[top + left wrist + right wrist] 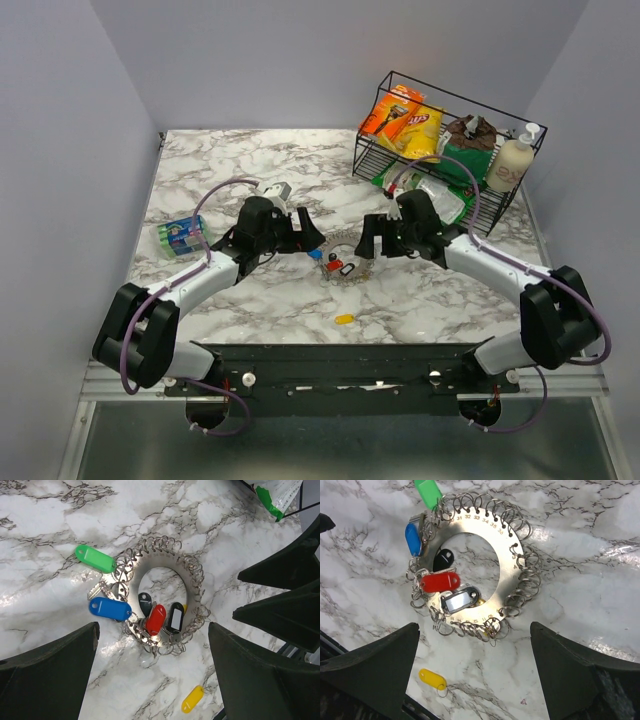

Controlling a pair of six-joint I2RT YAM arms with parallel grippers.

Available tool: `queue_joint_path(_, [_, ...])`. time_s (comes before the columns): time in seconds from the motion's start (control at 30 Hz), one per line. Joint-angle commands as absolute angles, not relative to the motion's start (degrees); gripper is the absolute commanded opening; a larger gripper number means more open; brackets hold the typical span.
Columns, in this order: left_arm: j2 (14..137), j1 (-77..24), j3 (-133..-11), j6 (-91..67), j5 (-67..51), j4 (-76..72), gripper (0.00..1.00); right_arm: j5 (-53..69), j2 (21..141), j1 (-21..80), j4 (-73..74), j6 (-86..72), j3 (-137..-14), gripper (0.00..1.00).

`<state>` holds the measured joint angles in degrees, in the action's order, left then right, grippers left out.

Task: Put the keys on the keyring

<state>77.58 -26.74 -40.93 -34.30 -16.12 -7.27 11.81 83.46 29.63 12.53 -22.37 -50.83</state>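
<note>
In each wrist view, two dark wedge-shaped fingers fill the bottom corners. The left gripper (152, 626) and the right gripper (473, 625) both stand wide apart and hold nothing, with the keyring (192, 577) lying flat on the table (250, 160) in the gap between the fingers.

Only the wrist views show what the keyring is: a flat silvery plate with a round hole, edged all round with small wire loops. The right wrist view alone shows stamped numbers along the plate. The keys crowd one side of it:
- The green tag (95, 559) and the blue tag (110, 609) point outward over the marble, with a bare metal blade (97, 589) between them.
- The red tag (156, 619), a black tag with a white label (175, 617) and a small black tag (145, 601) lie over the hole.

I cannot tell which of these are hooked on a loop. The yellow tag (192, 699) lies apart on the table, well clear of the ring and nearer the arms' bases.

The left wrist view also catches the right gripper's spread fingers (280, 570) at its right edge.

Only the top view shows the surroundings. The two arms meet over the ring at the table's middle. A black wire basket (372, 150) at the far right holds snack bags, and a pump bottle (513, 160) stands at its end. A small green and blue packet (180, 237) lies at the left. The table is glossy white marble with grey veins.
</note>
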Motion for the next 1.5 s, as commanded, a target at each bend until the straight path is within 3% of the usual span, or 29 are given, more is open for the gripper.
queue_joint_path(0.0, [76.73, -26.81, -40.08, -33.22, -16.08, -8.26, 0.99, 12.03, 80.78, 28.31, 13.01, -19.52, -47.29, 0.99])
queue_joint_path(0.2, [76.29, -26.89, -39.73, -32.87, -16.17, -8.17, 0.99, 22.93, 77.09, 23.21, 8.53, -16.79, -42.19, 0.96])
queue_joint_path(0.4, [76.55, -26.89, -39.11, -32.87, -16.43, -9.05, 0.99, 28.55, 77.87, 22.85, 6.95, -16.43, -41.92, 0.77])
queue_joint_path(0.47, [76.81, -26.81, -39.37, -32.96, -17.05, -9.14, 0.99, 30.32, 79.44, 22.85, 6.24, -17.05, -42.01, 0.76])
queue_joint_path(0.67, [76.55, -26.89, -39.2, -33.05, -17.4, -9.58, 0.99, 31.2, 82.96, 22.76, 5.89, -16.61, -42.8, 0.72])
queue_joint_path(0.97, [76.81, -26.89, -39.81, -33.31, -19.42, -10.72, 0.99, 31.73, 88.24, 22.85, 5.62, -17.23, -45.17, 0.55])
queue_joint_path(1.47, [77.96, -26.81, -40.17, -33.4, -19.77, -10.98, 0.99, 30.23, 93.34, 22.85, 6.33, -17.84, -47.37, 0.51])
